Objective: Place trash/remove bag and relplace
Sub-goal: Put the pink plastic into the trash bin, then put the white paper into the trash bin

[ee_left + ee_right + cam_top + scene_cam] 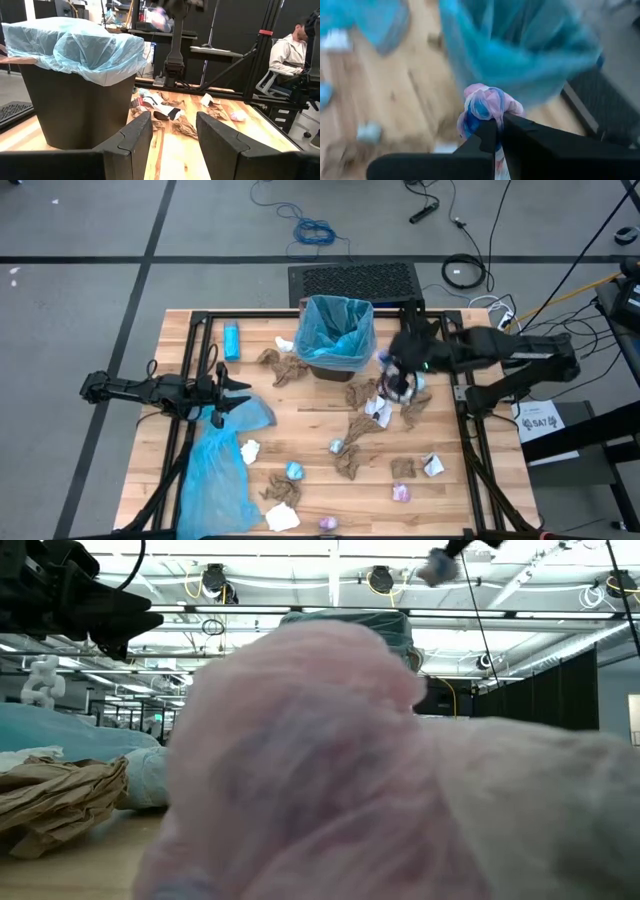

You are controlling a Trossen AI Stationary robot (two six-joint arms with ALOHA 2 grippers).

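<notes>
Wrapper [487, 107] (pink and blue) pinched between right fingers [487, 137].

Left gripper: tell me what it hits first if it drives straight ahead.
Probably the dark trash bin with the blue bag, just off-centre of the open left gripper; otherwise the scraps beyond. Depth is unclear.

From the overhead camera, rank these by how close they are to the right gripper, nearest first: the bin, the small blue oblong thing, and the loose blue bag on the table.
Measured from the right gripper, shut on a wrapper:
1. Bin, just to its left, behind.
2. Blue oblong, far beyond the bin, near the table's back-left.
3. Loose bag, front left; nearly level with the oblong.
</notes>
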